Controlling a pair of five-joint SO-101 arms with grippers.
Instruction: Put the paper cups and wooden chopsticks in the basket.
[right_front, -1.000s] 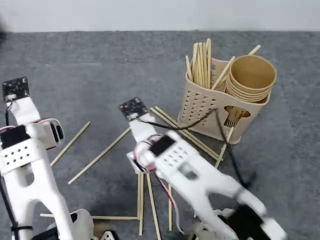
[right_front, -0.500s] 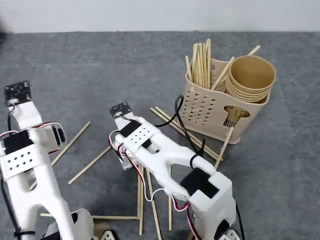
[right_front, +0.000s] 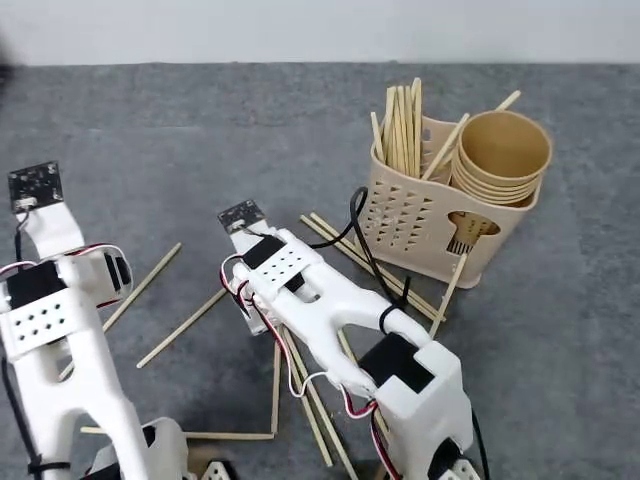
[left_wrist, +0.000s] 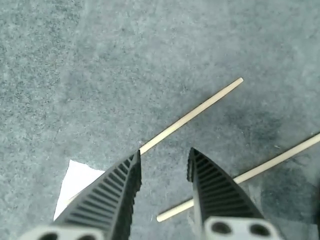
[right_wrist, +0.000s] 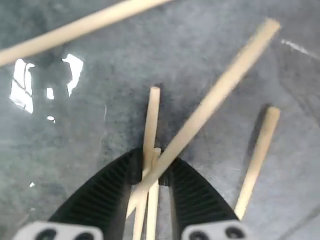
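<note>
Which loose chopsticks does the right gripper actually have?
The cluster of chopsticks pinched in the right gripper, one sticking out diagonally. The other chopsticks lie flat outside its grip.

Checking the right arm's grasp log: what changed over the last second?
The right arm swung back leftward over the loose sticks, and the right pincer is now closed on a few chopsticks. The sticks under that arm, straight up-down in the high view before, now lie slanted. The left pincer is open and barely shifted. The basket and paper cups are unchanged.
</note>
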